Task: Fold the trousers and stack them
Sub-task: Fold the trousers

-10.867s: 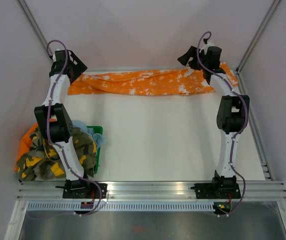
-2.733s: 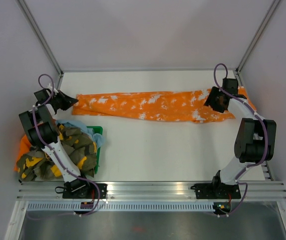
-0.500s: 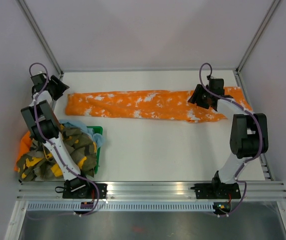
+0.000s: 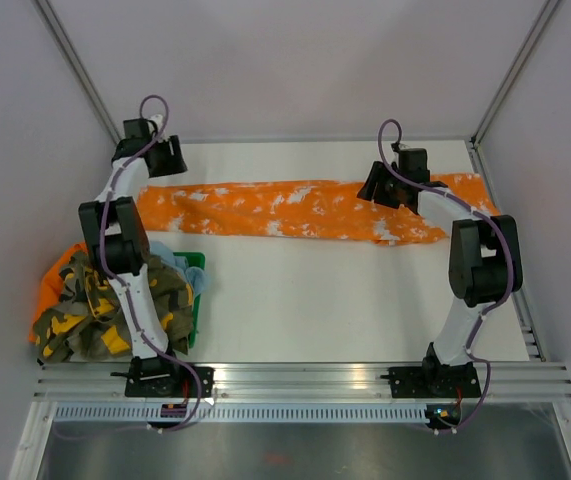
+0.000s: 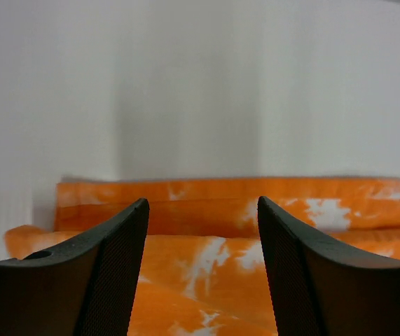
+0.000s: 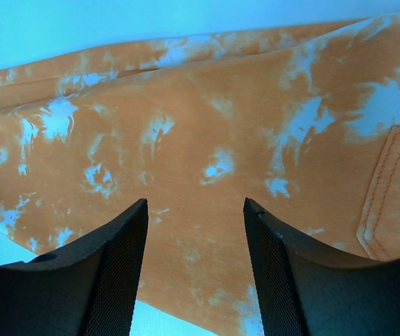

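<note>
The trousers (image 4: 285, 210) lie stretched in a long band across the far part of the white table (image 4: 345, 310), one end near the far-left corner and the other close to the right wall, with a thin bare strip between them and the back wall. Between the trousers and the metal rail (image 4: 305, 378) at the near edge, the middle and right of the table are bare. At the near left sits one green basket (image 4: 195, 300), heaped with a camouflage garment (image 4: 155, 300) and a light blue cloth (image 4: 197, 280); an orange cloth (image 4: 50, 290) hangs out of the heap on its left side. There is one pair of trousers, one basket and two arms. The left gripper (image 4: 163, 160) hangs by the left end of the trousers with its jaws wide and nothing between them. The right gripper (image 4: 370, 190) is over the right part of the trousers, beside a stitched pocket (image 6: 396, 196), jaws likewise wide and holding nothing.
</note>
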Robot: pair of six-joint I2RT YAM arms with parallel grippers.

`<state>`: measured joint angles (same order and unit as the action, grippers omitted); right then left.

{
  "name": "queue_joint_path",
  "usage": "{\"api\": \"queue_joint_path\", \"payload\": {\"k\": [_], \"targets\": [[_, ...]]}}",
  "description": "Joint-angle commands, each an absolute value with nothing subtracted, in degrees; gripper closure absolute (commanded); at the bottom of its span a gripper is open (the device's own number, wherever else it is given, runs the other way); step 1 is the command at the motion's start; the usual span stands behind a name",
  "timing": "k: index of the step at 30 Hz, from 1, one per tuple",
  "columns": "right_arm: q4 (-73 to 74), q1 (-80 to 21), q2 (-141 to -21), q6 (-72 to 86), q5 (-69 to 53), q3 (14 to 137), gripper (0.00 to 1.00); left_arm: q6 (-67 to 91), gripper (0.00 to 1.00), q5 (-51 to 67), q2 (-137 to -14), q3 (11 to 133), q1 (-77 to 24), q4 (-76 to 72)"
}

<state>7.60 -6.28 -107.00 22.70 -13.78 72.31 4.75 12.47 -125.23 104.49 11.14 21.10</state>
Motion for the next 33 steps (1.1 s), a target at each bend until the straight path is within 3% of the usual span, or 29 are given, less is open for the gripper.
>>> {"api": "queue_joint_path", "payload": {"k": [1,4,10,16,22,28,30,33], "targets": [[5.8,-6.4,-108.2,22.2,-14.8,73.9,0.36,-10.3,0.3,11.7,-122.4,105.6,3.4,26.0],[5.8,-6.5,-108.5,22.1,-15.1,73.9,0.36,-18.1,0.3,13.5,-124.2,106.7,-1.7,27.0],[6.0,-6.5,-107.4,21.0,-14.5,72.8,0.36,-25.3,0.31,26.0,-127.7,110.3,-2.5,32.7],[6.5,-6.5,-107.9,20.7,-14.3,72.9,0.36,-29.5,0.31,18.1,-131.2,111.4,-3.6,35.7],[7.2,-6.5,-108.2,20.7,-14.2,73.6,0.36,-31.9,0.32,18.7,-131.0,108.9,-3.7,38.9],[8.4,-6.4,-108.6,20.2,-14.1,74.6,0.36,-32.3,0.33,9.7,-134.8,111.3,-4.0,39.6],[8.6,-6.5,-108.6,20.3,-13.8,74.7,0.36,-31.5,0.35,9.7,-136.1,111.8,-4.1,39.6],[9.0,-6.5,-108.5,20.5,-13.6,74.4,0.36,-30.8,0.48,9.4,-136.9,111.9,-4.1,39.0]]}}
